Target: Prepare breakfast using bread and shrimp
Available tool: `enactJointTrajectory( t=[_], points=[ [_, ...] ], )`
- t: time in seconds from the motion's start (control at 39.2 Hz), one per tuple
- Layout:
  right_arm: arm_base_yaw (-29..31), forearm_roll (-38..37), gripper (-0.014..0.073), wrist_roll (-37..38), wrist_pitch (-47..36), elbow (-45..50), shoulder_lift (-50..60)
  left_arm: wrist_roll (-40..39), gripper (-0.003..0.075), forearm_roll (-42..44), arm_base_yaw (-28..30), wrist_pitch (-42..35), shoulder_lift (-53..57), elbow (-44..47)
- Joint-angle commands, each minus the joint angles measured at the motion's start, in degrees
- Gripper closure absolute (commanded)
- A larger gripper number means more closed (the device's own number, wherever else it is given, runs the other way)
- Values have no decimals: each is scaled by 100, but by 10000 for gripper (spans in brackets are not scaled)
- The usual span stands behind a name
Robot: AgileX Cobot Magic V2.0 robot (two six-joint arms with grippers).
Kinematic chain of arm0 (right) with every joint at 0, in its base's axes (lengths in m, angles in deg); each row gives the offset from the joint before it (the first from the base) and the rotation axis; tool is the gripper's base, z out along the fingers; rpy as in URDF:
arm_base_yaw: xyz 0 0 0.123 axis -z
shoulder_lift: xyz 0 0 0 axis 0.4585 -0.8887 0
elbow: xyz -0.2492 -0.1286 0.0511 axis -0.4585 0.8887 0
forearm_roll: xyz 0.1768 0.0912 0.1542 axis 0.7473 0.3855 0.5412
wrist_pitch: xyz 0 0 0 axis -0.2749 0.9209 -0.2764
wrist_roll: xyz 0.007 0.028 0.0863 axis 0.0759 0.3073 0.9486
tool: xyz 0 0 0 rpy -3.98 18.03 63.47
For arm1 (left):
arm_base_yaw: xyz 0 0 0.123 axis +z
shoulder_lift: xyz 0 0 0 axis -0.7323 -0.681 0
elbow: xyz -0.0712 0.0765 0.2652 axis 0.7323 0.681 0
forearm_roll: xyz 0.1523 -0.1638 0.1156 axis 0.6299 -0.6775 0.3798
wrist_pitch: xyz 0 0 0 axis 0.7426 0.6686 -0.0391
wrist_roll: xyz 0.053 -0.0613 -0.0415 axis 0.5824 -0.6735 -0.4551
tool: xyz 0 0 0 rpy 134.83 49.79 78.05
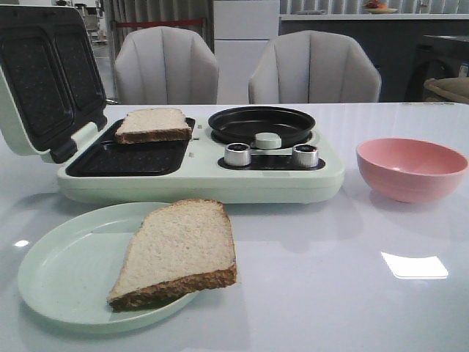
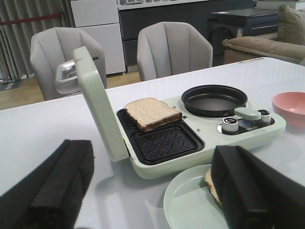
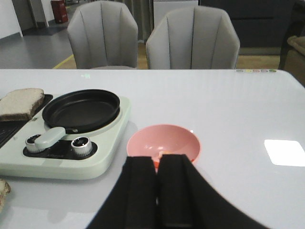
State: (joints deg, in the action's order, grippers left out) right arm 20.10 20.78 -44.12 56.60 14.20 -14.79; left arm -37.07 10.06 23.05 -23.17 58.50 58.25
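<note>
One bread slice (image 1: 154, 124) on griddle (image 1: 128, 157) — other (image 1: 179, 250) on plate (image 1: 69, 270)

Raised lid (image 1: 44, 77) walls griddle's left, open table (image 1: 352, 293) front-right, pan (image 1: 261, 125) unobstructed

The two square slices of sandwich bread (image 1: 182, 249) (image 1: 154, 124) are pale beige with dark brown crusts. The round plastic plate (image 1: 62, 271) is pale mint green, as is the body of the breakfast maker (image 1: 212, 183); its grill plates (image 2: 164, 143) are black with an embossed diamond pattern, its round pan (image 1: 261, 125) plain black, its two knobs (image 1: 237, 154) silver. The smooth round bowl (image 3: 164, 143), just beyond the black right gripper (image 3: 158, 191), is salmon pink, with small orange shrimp (image 3: 162, 154) inside.
</note>
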Motion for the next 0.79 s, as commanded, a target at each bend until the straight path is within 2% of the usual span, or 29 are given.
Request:
enactJointTrajectory(
  t=[0.0,0.1,0.18,0.33,0.41,0.56,0.64,0.77],
  points=[
    [20,161,454,-16,-387,-208,-147,-73,155,-35,2,-479,-66,-153],
    [20,161,442,-16,-441,-208,-200,-73,155,-35,2,-479,-66,-153],
    [20,161,386,-16,-428,-220,-212,-73,155,-35,2,-479,-66,-153],
    [20,161,119,-16,-216,-350,-394,-73,155,-35,2,-469,-66,-153],
    [20,161,57,-16,126,-570,-602,-73,155,-35,2,-469,-66,-153],
    [-135,231,53,-16,755,-1139,-1245,-73,155,-35,2,-469,-66,-153],
    [-334,536,56,-16,1088,-1502,-1683,-73,155,-35,2,-469,-66,-153],
    [-680,922,103,-16,1298,-1869,-2497,-73,155,-35,2,-469,-66,-153]
  ],
)
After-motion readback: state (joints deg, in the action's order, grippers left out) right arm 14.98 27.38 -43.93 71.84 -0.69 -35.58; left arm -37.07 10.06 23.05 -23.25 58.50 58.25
